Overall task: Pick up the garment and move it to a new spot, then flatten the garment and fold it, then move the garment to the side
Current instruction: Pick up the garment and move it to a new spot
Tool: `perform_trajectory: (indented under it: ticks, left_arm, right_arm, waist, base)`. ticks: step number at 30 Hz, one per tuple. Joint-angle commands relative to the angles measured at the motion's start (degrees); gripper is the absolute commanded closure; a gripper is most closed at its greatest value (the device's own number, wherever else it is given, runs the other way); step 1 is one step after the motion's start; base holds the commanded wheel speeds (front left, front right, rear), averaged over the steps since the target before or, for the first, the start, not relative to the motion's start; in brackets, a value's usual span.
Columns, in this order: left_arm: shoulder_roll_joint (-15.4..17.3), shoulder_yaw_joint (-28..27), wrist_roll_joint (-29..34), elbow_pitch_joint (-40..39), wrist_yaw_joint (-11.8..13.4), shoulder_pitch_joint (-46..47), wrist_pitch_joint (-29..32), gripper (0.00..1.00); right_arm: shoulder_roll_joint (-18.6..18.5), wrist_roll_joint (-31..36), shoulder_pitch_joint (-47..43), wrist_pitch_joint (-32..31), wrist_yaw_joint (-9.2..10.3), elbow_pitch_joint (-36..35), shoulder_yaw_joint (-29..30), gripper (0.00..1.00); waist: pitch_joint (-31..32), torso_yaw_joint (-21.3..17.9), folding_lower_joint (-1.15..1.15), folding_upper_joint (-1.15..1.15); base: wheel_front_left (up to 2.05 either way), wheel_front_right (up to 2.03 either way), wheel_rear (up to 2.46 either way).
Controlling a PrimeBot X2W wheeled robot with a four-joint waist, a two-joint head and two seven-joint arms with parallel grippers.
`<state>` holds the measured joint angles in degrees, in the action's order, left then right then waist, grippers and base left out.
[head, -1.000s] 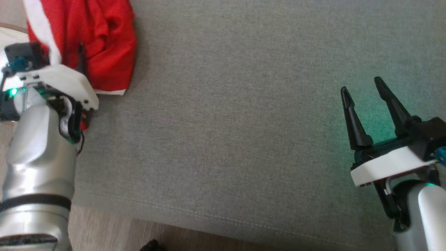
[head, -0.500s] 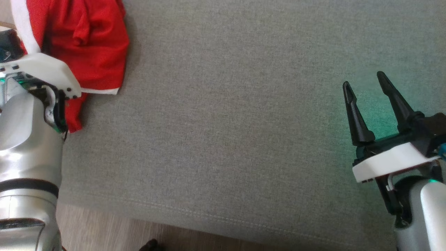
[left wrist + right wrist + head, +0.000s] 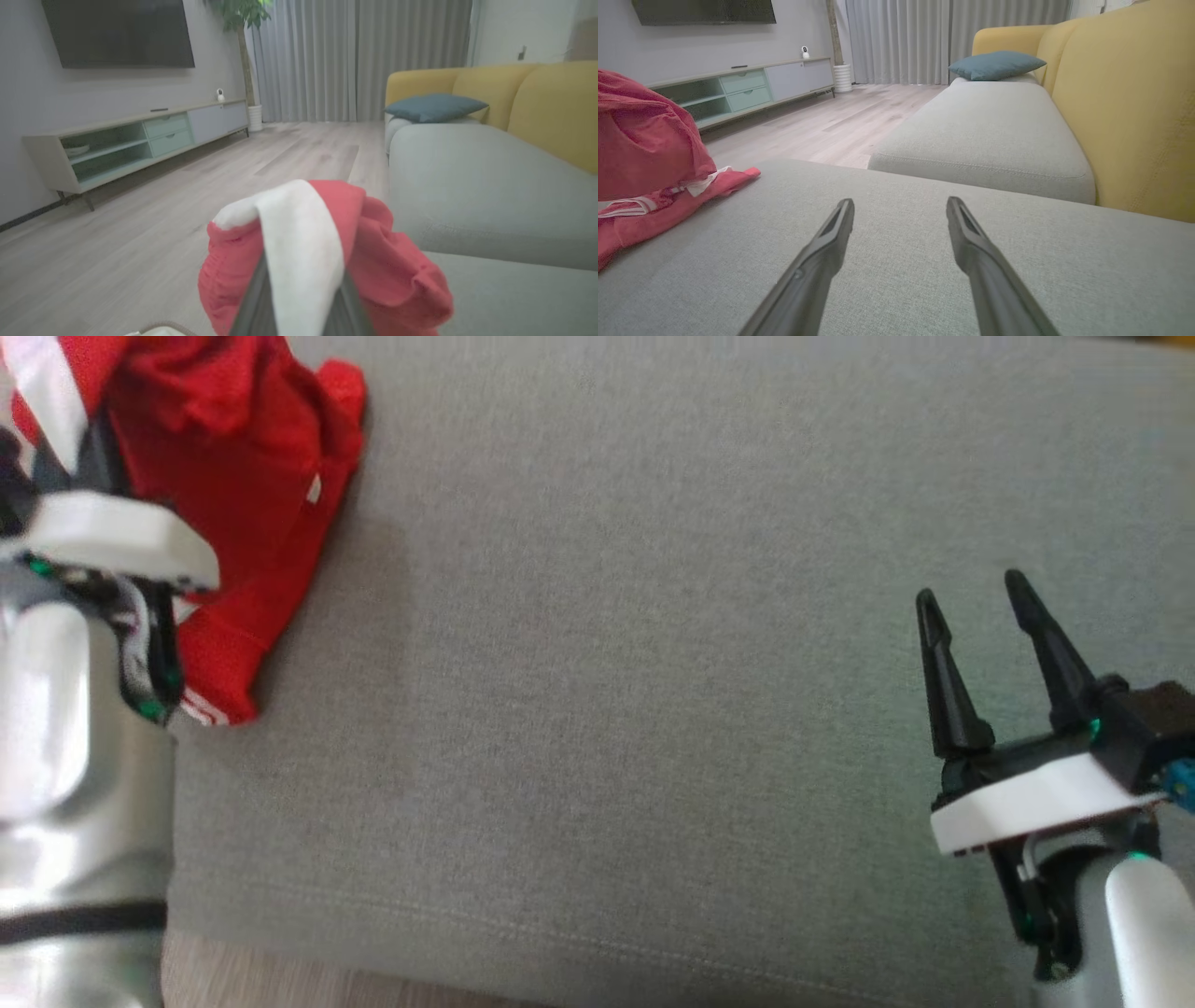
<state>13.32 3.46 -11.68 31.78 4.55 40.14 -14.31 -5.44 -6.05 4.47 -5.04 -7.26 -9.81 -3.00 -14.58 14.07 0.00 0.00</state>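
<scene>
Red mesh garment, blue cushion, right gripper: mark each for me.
red mesh garment [image 3: 243, 476]: head view, bunched red body.
blue cushion [image 3: 994, 65]: right wrist view, top face.
right gripper [image 3: 969, 588]: head view, between its fingertips.

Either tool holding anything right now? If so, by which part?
The left tool is shut on the red garment, pinching a bunched fold at its white band. The right tool is open over the cushion, holding nothing.
</scene>
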Motion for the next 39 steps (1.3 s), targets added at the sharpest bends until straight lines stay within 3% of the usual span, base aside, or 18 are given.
perform_trajectory:
  ticks: [1, 8, 12, 13, 21, 30, 31, 33, 39]
  left_arm:
    - [2.35, -1.03, 0.48, -4.84, 0.46, -0.65, -0.6, 1.0]
    - [-1.48, 4.44, 1.07, -23.65, 0.93, -13.87, 5.21, 1.0]
    - [-4.7, 9.7, 1.2, -29.07, 0.21, -19.26, 8.09, 1.0]
    - [-4.7, 9.7, 1.2, -29.07, 0.21, -19.26, 8.09, 1.0]
    - [-9.46, 20.11, -0.23, -21.93, -2.77, -18.24, 9.51, 1.0]
    - [-10.41, 28.27, -6.79, -9.84, -2.15, -12.42, 7.4, 1.0]
    - [-10.41, 29.47, -7.73, -8.96, -1.83, -11.77, 7.02, 0.83]
    - [-10.42, 31.93, -8.9, -7.68, -1.25, -10.39, 5.76, 0.0]
    - [-10.43, 37.33, -9.56, -6.78, 0.15, -7.53, 1.98, 0.0]
  right_arm:
    - [0.54, -0.45, -0.05, 0.68, -0.23, -1.82, -1.06, 0.0]
    - [2.03, -0.87, -3.1, 1.19, -0.23, -2.88, 0.13, 0.0]
    - [2.37, -1.14, -3.88, 1.05, -0.23, -3.58, 0.29, 0.0]
    - [2.37, -1.14, -3.88, 1.05, -0.23, -3.58, 0.29, 0.0]
    - [2.54, -2.58, -1.94, 2.01, -0.23, -3.4, -1.68, 0.0]
    - [2.56, -4.56, -1.35, 3.66, -0.23, -1.84, -1.57, 0.0]
    - [2.56, -4.73, -1.29, 3.85, -0.23, -1.67, -1.6, 0.0]
    - [2.56, -4.91, -1.18, 4.2, -0.23, -1.32, -1.58, 0.0]
    - [2.56, -4.8, -1.36, 4.72, -0.23, -0.45, -0.98, 0.0]
  waist:
    - [3.02, -1.41, 0.0, 0.0]
    - [6.75, -5.62, 0.0, 0.0]
    - [6.74, -9.4, 0.0, 0.0]
    - [6.74, -9.4, 0.0, 0.0]
    - [4.02, -21.36, 0.0, 0.0]
    - [0.79, -28.72, 0.0, 0.0]
    - [0.54, -29.05, 0.0, 0.0]
    - [0.21, -29.4, 0.0, 0.0]
    - [1.14, -28.12, 0.0, 0.0]
  base:
    - [0.0, 0.0, 0.0]
    - [0.0, 0.0, 0.0]
    - [0.0, 0.0, 0.0]
    - [0.0, 0.0, 0.0]
    - [0.0, 0.0, 0.0]
    - [0.0, 0.0, 0.0]
    - [0.0, 0.0, 0.0]
    - [0.0, 0.0, 0.0]
    - [0.0, 0.0, 0.0]
